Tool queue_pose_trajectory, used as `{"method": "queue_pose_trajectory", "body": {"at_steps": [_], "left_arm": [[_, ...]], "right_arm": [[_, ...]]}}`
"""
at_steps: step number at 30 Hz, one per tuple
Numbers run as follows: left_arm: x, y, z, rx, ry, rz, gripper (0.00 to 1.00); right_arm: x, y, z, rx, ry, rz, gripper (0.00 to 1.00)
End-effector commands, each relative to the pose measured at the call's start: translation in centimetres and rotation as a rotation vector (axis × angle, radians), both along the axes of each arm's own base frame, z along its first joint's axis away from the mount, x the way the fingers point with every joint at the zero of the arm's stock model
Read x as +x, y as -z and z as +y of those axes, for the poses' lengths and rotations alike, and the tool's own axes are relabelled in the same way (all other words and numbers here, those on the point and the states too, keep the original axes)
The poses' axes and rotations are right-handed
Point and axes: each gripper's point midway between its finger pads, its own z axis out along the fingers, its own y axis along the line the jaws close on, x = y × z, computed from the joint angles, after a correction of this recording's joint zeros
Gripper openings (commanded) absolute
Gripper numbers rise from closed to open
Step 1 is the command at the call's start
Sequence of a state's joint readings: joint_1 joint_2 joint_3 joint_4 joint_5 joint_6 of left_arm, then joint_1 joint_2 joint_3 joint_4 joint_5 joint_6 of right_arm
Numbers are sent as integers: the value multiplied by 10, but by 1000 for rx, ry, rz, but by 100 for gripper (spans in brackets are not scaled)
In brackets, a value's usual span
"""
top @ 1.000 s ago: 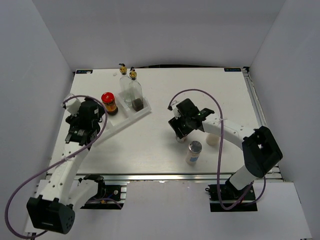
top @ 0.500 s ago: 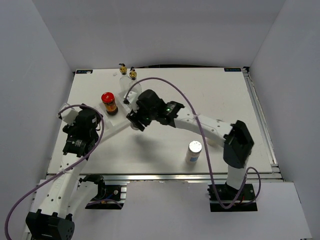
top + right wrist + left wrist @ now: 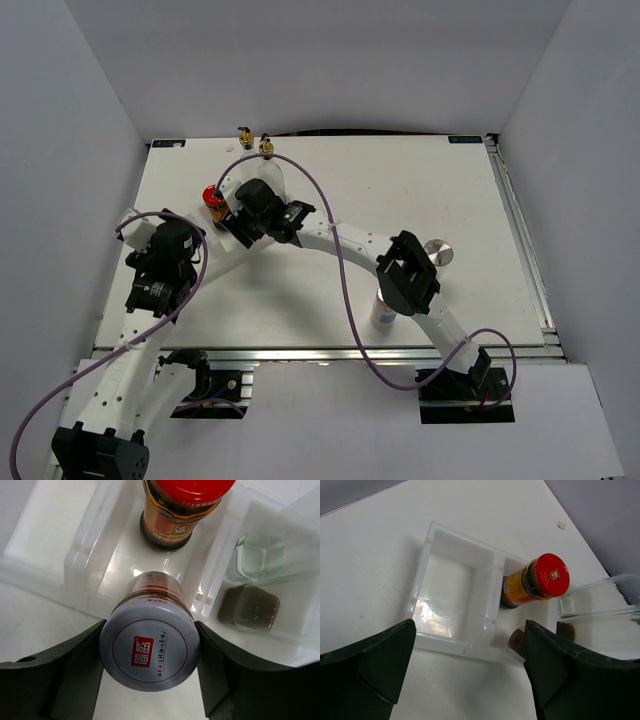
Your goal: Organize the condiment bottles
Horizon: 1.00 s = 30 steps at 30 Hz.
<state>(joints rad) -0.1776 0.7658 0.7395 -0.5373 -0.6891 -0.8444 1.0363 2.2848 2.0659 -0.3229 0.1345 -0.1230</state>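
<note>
My right gripper (image 3: 149, 652) is shut on the small label-lidded jar (image 3: 149, 650) and holds it over the front of the white tray's (image 3: 82, 555) middle compartment, just in front of the red-lidded dark jar (image 3: 175, 510). I cannot tell whether it touches the floor. Two glass bottles (image 3: 262, 170) with gold tops stand in the tray's right compartment. In the top view the right gripper (image 3: 243, 225) reaches across to the tray. My left gripper (image 3: 470, 632) is open and empty in front of the tray, whose left compartment (image 3: 447, 587) holds nothing. The red-lidded jar (image 3: 540, 580) also shows there.
One silver-capped shaker (image 3: 437, 252) stands right of centre. Another (image 3: 381, 316) stands near the front edge, half hidden under the right arm's elbow. White walls close in the table on three sides.
My right arm has swung from the table's right-centre to the tray at the back left, carrying the label-lidded jar. My left gripper has drawn back a little from the tray.
</note>
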Motion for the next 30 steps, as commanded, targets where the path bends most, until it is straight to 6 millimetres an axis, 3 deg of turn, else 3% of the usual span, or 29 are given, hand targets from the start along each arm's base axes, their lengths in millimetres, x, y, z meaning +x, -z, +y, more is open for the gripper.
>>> {"method": "queue_pose_trajectory", "body": {"at_steps": [1, 10, 14, 19, 21, 22, 24, 27, 30], "left_arm": [[2, 5, -2, -11, 8, 0, 98], [5, 7, -6, -15, 30, -1, 98], [5, 7, -6, -17, 33, 3, 98], [6, 8, -7, -19, 38, 6, 98], [6, 8, -8, -21, 41, 6, 98], [6, 9, -8, -20, 41, 11, 98], [6, 9, -8, -19, 41, 13, 98], [7, 8, -8, -20, 44, 13, 98], [9, 7, -9, -24, 49, 9, 98]], "right_arm": [[29, -88, 27, 241, 55, -171, 7], [36, -60, 47, 260, 41, -162, 10], [41, -43, 50, 242, 58, -160, 18], [49, -39, 52, 237, 77, -181, 27], [51, -37, 53, 236, 78, -182, 46], [51, -36, 53, 235, 78, -181, 61], [50, -38, 53, 236, 72, -179, 76], [47, -40, 53, 239, 63, -170, 90], [40, -51, 53, 254, 30, -160, 89]]}}
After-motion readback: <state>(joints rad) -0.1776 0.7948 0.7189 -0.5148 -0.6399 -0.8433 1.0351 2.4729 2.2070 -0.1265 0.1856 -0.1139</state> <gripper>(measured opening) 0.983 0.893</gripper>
